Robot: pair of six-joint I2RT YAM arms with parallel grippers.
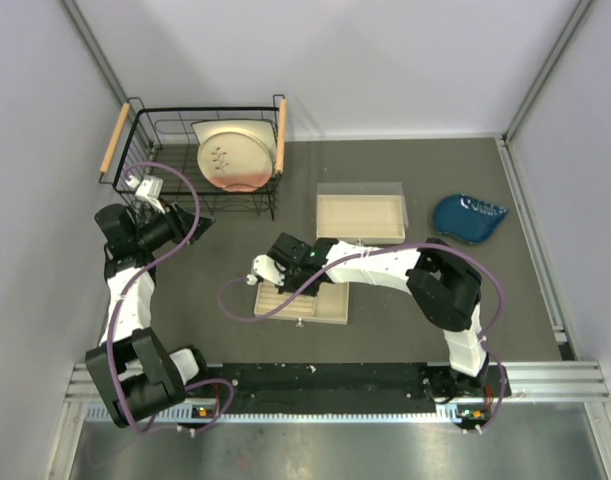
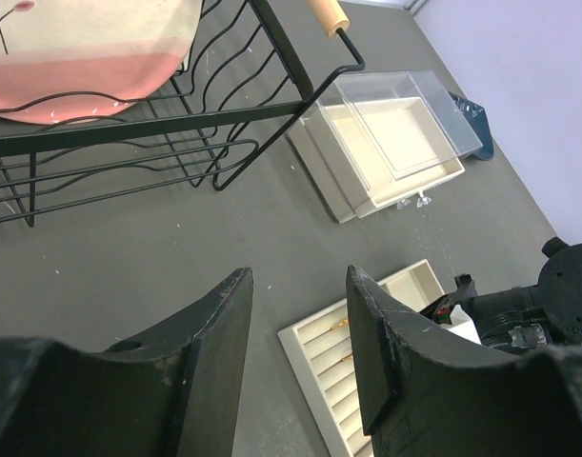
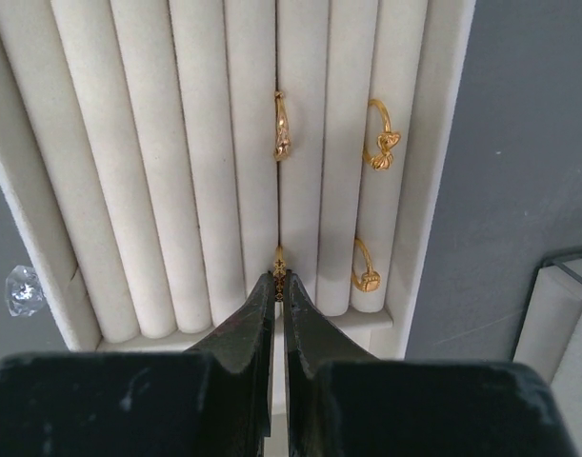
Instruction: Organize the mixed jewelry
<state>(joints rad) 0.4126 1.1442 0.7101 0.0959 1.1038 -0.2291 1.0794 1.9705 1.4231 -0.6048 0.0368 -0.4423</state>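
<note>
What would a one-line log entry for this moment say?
right gripper: shut on tiny gold ring at beige ridged tray | left gripper: open, empty, near black wire basket

Bright polished gold-coloured metal on the rings [image 3: 283,127], likewise on the small ring [image 3: 279,259] at six o'clock; soft, matt, velvety-looking cream on the ridged tray [image 3: 157,190]. Matt black plastic, lightly scuffed, for the right gripper [image 3: 279,281]. At eleven o'clock from above, black-coated wire basket [image 1: 200,109], pale wood handles [image 1: 114,140], glossy glazed plate [image 1: 235,155]. Clear glossy plastic box [image 2: 405,124]; matt dark grey tabletop [image 1: 385,330].
</note>
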